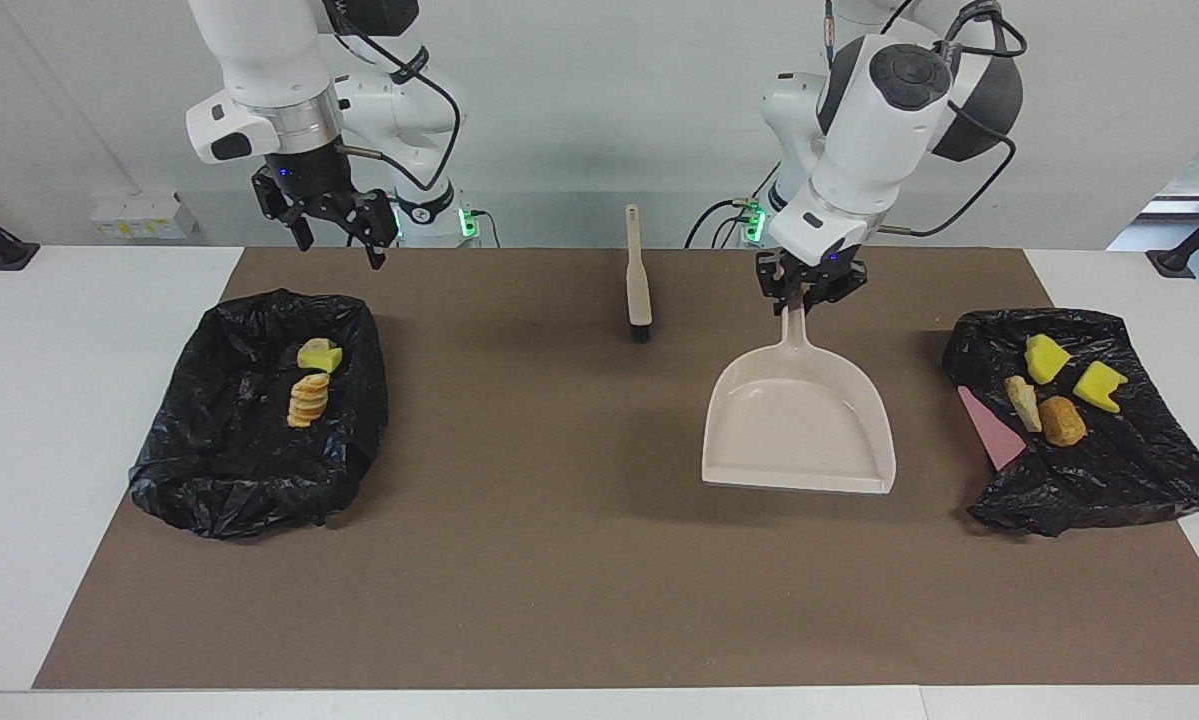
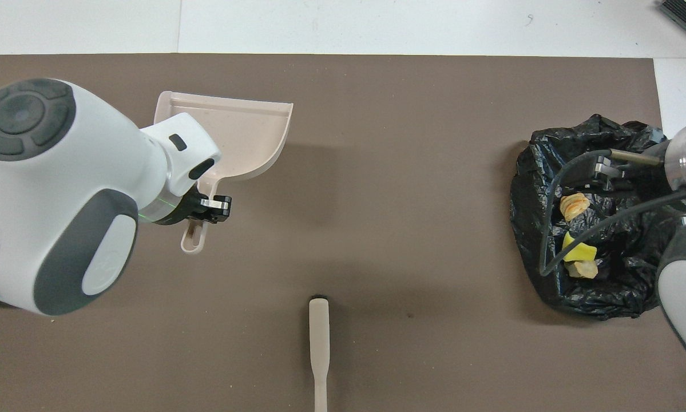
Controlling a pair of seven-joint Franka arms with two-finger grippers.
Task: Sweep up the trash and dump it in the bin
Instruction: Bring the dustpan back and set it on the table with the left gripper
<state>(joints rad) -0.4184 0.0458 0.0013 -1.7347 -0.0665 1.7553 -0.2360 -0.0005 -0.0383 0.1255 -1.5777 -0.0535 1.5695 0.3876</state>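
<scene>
Brown matting [image 1: 559,560] covers a white table, with the dustpan [image 1: 799,425] taken as reference throughout.

Facing view: the left gripper [image 1: 809,290] is at the dustpan's handle, fingers closed on it; the pan is held up above the mat and is empty. Beside the dustpan, toward the left arm's end of the table, a bin lined with a crumpled black bag [image 1: 1109,470] has four pieces of trash [image 1: 1059,385] in it: two bright yellow wedges, a pale lump and an orange-brown chunk. The bin's pink side [image 1: 994,428] shows at the bag's edge nearest the dustpan. The brush [image 1: 637,275] lies unheld, nearer the robots than the dustpan's tray. Well apart from the dustpan, toward the right arm's end, a bag-lined bin [image 1: 259,410] holds a yellow piece and sliced bread-like pieces. The right gripper [image 1: 344,225] waits in the air over that bin, fingers apart, empty.

Overhead view: the left gripper [image 2: 208,207] straddles the handle of the dustpan [image 2: 245,140]; the brush [image 2: 318,343] and bin [image 2: 589,229] are well apart from it. The other bin is hidden under the left arm.

Risk assessment: no pieces appear to remain unswept. Soft bag folds could snag the dustpan's lip, dragging the bag or scattering chunks. A single-point handle grip may let a loaded pan tilt and spill during carry.
</scene>
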